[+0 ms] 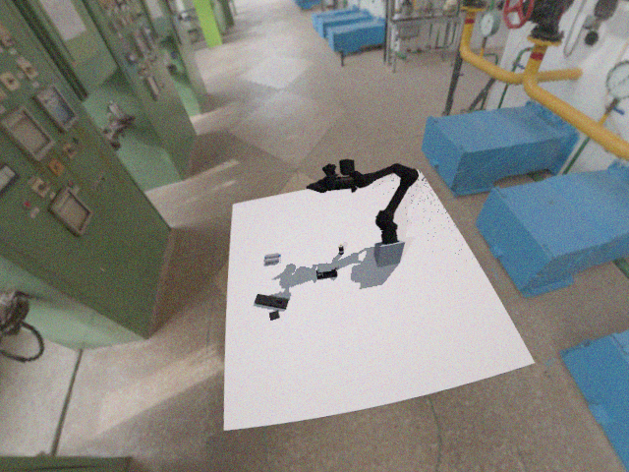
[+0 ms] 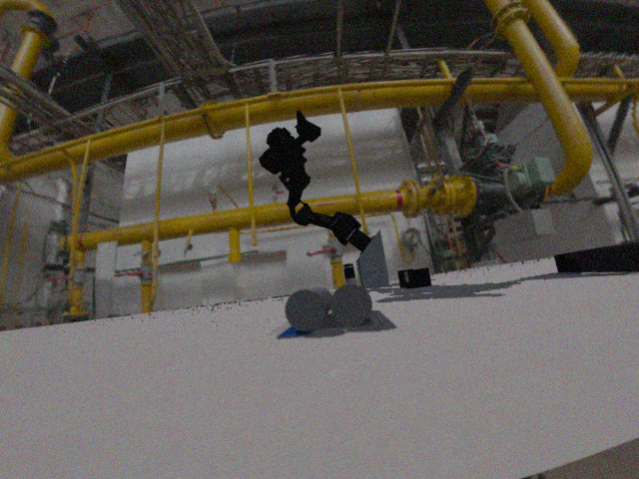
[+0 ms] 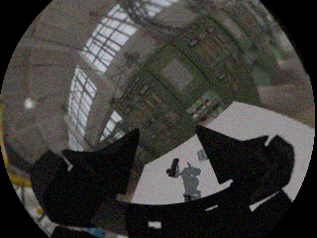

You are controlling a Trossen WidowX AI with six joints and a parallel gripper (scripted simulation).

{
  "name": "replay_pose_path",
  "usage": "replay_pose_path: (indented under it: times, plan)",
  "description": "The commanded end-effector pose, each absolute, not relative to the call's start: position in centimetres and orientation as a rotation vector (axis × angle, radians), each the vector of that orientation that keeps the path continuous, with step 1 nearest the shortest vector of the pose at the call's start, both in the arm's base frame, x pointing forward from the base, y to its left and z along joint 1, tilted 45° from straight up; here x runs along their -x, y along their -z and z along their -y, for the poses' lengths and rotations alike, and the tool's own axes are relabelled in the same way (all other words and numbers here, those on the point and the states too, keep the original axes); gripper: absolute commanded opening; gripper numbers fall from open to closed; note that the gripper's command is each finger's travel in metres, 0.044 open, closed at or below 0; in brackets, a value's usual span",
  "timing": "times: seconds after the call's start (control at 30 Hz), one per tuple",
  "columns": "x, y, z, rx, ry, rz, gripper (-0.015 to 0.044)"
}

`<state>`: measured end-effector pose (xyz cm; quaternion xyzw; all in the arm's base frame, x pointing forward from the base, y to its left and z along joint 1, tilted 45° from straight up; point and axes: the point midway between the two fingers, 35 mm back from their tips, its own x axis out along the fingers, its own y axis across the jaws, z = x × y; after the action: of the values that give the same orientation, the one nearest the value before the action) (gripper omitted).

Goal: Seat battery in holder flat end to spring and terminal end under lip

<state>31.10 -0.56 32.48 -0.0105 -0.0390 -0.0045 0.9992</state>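
Okay, so from where I'm standing the claw is up in the air, well above the white surface, spread nearly all the way open with nothing in its grip. The battery looks like it's standing on end, out of the black battery holder, which sits nearby between it and a long black block. A small black cube is just beside that block. There's also a couple of grey cylinders lying on their sides, with a bit of something blue by them. Can't make out any brand or label, everything's too small and grainy.
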Motion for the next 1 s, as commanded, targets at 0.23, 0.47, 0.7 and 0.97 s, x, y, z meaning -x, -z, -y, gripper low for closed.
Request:
replay_pose_path:
  times: [0.23,0.47,0.7,0.97]
  plan:
    - [-33.3,-20.0,5.2,0.289,0.229,-0.588,0.0190]
    - [-27.6,-10.9,9.9,0.759,0.243,-1.399,0.0006]
    - [-24.1,-10.0,11.9,1.046,0.114,-1.805,0.0000]
    - [-24.1,-10.0,11.9,1.046,0.114,-1.805,0.0000]
